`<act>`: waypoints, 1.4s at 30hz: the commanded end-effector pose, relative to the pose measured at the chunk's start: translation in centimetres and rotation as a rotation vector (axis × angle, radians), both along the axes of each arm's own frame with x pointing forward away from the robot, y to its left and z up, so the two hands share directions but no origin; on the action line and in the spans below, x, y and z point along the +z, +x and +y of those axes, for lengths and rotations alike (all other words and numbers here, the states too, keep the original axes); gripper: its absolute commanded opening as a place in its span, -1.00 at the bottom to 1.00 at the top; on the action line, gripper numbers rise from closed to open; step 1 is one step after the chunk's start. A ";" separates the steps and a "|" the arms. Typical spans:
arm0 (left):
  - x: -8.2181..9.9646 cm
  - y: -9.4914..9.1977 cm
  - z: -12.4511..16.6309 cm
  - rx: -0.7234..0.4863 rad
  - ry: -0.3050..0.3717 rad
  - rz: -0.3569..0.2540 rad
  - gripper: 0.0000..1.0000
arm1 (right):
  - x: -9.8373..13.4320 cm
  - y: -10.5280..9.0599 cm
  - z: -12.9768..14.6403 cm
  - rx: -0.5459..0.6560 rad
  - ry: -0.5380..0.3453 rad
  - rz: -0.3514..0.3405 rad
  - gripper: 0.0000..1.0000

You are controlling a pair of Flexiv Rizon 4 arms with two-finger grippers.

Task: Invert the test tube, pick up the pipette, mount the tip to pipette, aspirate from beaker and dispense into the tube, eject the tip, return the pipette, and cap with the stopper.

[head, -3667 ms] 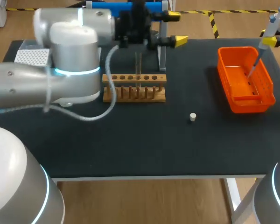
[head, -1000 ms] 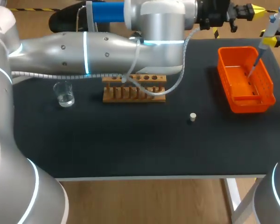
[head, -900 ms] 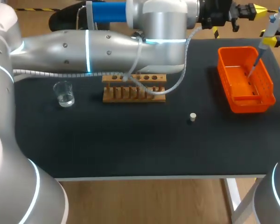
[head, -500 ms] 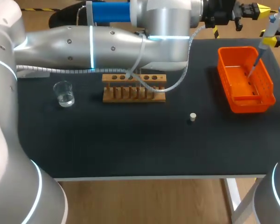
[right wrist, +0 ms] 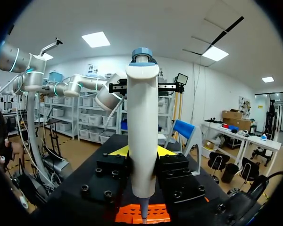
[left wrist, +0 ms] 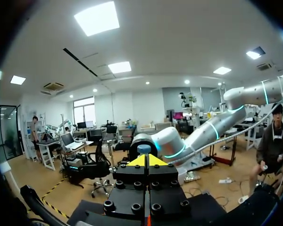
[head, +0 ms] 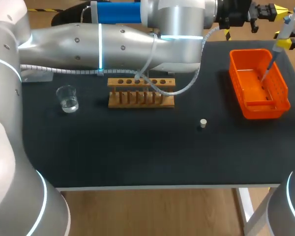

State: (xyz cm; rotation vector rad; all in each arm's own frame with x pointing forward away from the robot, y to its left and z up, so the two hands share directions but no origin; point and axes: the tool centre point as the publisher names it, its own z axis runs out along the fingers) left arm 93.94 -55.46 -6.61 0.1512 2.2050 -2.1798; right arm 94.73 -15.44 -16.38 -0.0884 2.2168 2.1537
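Note:
My right gripper (head: 286,43) is shut on the white pipette (head: 284,27) at the far right, and the pipette's thin lower end hangs over the orange bin (head: 280,101). In the right wrist view the pipette (right wrist: 141,141) stands upright between the yellow fingers, above the orange bin (right wrist: 127,215). My left arm stretches across the back of the table. Its gripper (head: 277,9) is shut and empty past the far edge, near the pipette; the tips (left wrist: 146,161) are pressed together. The wooden tube rack (head: 141,98) stands mid-table, with a small white stopper (head: 203,123) to its right front. A glass beaker (head: 67,98) holding clear liquid stands to the left.
A blue pipette stand (head: 119,12) rises behind my left arm at the back. The left arm's cable (head: 184,88) droops over the rack. The dark table top (head: 137,147) lies bare in front of the rack.
My left arm has swung a little further right, carrying its shut gripper toward the far right corner. The right arm and the pipette have stayed still.

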 end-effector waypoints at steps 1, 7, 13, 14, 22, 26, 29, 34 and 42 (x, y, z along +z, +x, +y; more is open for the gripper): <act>-0.2 0.4 -0.5 -0.013 0.001 0.003 -1.00 | 0.1 -0.1 0.0 -0.001 -0.004 0.000 -1.00; -0.4 0.4 -0.9 -0.025 0.000 0.012 -1.00 | 0.1 -0.1 0.0 -0.001 -0.004 0.000 -1.00; -0.6 0.5 -1.1 -0.034 0.001 0.018 -1.00 | 0.1 -0.1 0.0 -0.001 -0.004 0.000 -1.00; -0.6 0.6 -1.1 -0.035 0.001 0.019 -1.00 | 0.1 -0.1 0.0 -0.001 -0.004 0.000 -1.00; -0.7 0.6 -1.4 -0.043 0.004 0.023 -1.00 | 0.1 -0.1 0.0 -0.001 -0.004 0.000 -1.00; -0.8 0.4 -1.6 -0.048 0.007 0.025 -1.00 | 0.1 -0.1 0.0 -0.001 -0.004 0.000 -1.00; -1.0 0.3 -1.6 -0.049 0.011 0.028 -1.00 | 0.1 -0.1 0.0 -0.001 -0.004 0.000 -1.00; -1.3 0.3 -1.5 -0.046 0.013 0.035 -1.00 | 0.1 -0.1 0.0 -0.001 -0.004 0.000 -1.00; -1.8 0.4 -1.3 -0.044 0.012 0.045 -1.00 | 0.1 -0.1 0.0 -0.001 -0.004 0.000 -1.00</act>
